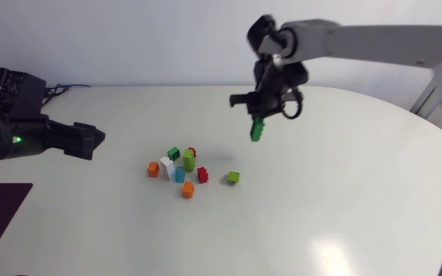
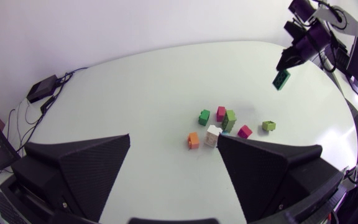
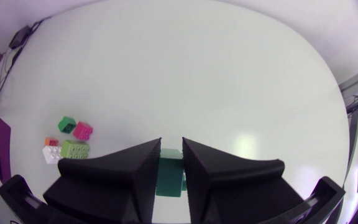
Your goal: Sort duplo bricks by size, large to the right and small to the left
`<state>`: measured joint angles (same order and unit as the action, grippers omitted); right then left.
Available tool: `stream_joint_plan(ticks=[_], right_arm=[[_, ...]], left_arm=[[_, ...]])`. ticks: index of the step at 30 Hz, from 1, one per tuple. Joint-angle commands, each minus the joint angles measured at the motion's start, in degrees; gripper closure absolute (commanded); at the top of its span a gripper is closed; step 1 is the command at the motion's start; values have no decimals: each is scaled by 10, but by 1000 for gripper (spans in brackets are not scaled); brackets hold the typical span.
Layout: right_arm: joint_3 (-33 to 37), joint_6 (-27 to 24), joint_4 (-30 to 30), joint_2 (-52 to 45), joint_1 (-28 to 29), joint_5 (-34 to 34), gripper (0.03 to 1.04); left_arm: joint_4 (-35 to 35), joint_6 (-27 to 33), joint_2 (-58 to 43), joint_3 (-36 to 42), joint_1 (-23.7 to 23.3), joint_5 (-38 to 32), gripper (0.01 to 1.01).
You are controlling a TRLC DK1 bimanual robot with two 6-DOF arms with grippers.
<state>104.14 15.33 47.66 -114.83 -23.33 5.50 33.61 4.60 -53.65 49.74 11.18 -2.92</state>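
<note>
One dark green duplo brick (image 1: 257,131) is hanging above the white surface (image 1: 344,199), the right tool (image 1: 257,120) clamping it from two sides. Several loose bricks (image 1: 188,160) are lying clustered mid-surface. Well apart from them, the left tool (image 1: 90,140) is hovering, fingers spread.

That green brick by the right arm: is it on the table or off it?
Off it. The right gripper is shut on the brick, a finger each side, holding it in air above the table.
</note>
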Motion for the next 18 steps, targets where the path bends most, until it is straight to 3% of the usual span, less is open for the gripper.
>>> stream_joint_plan(ticks=[1,10,13,16,18], right_arm=[[-59,-27,15,59,48,0,1018],[-381,-77,-93,191,163,-30,1018],[-459,-86,-139,214,192,-30,1005],[-501,-91,-166,217,207,-30,900],[-506,-88,-169,217,207,-30,718]], left_arm=[[-5,-15,5,-7,11,8,49],[-35,-28,6,-48,38,8,49],[-42,-28,5,-60,49,8,49],[-42,-28,5,-62,60,8,49],[-42,-28,6,-61,60,8,49]])
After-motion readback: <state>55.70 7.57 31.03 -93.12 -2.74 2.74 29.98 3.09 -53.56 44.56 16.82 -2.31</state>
